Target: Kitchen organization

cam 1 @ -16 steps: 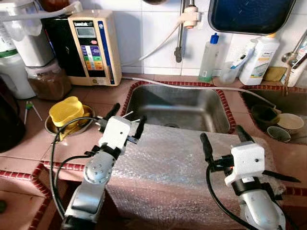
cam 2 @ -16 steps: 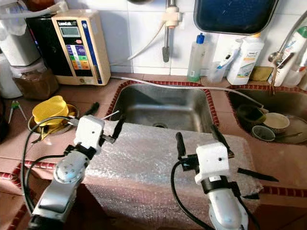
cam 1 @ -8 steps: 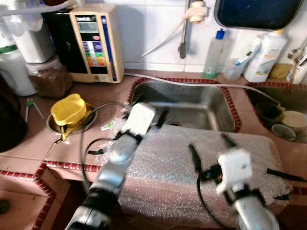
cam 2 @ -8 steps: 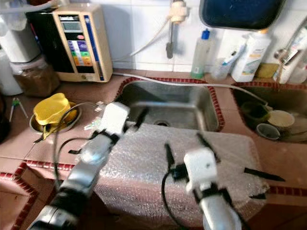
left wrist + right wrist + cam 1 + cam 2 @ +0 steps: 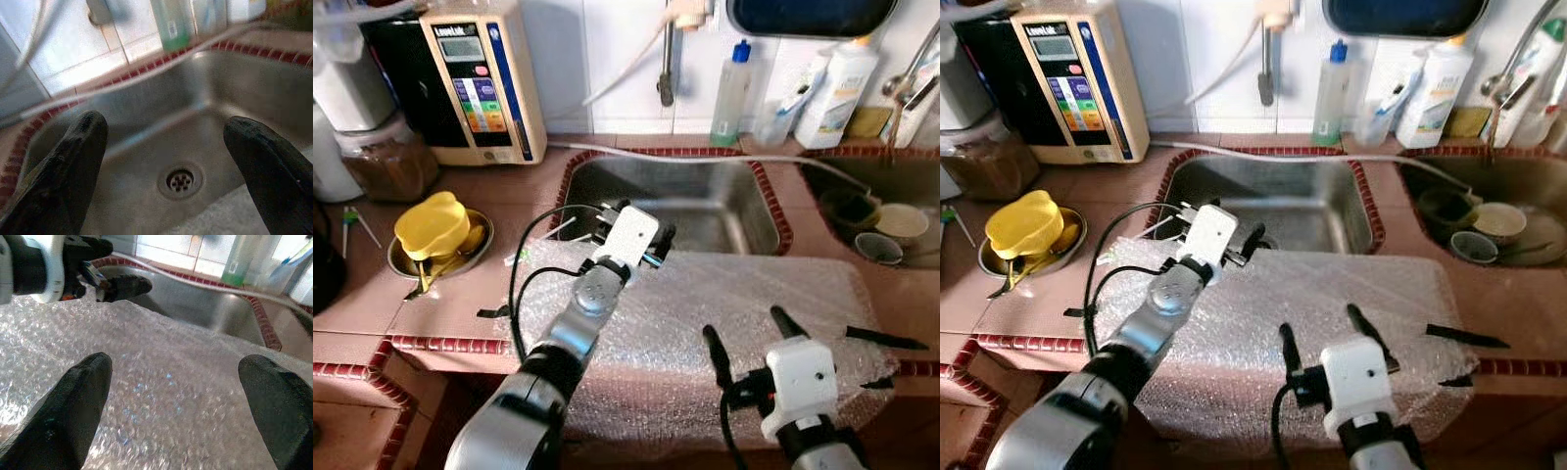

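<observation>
Where the terracotta-tiled counter (image 5: 460, 304) meets the front edge of the rectangular stainless-steel sink (image 5: 705, 201), a large sheet of clear bubble wrap (image 5: 724, 313) is draped over a block-like shape, its dimpled surface glinting and hanging down the front. The left gripper (image 5: 631, 217) reaches out over the sheet's far edge at the sink's rim, its two black fingers spread wide with nothing between them; its wrist view looks down into the brushed steel basin at the round perforated drain (image 5: 181, 180). The right gripper (image 5: 752, 337) hovers low over the near part of the bubble wrap, fingers likewise parted wide and empty. On the counter to the left, a yellow plastic cup (image 5: 432, 224) lies in a shallow metal bowl (image 5: 401, 262). A cream-and-black water ioniser box (image 5: 480, 83) stands against the white wall tiles, and a translucent green squeeze bottle with a blue cap (image 5: 732, 93) stands behind the sink.
</observation>
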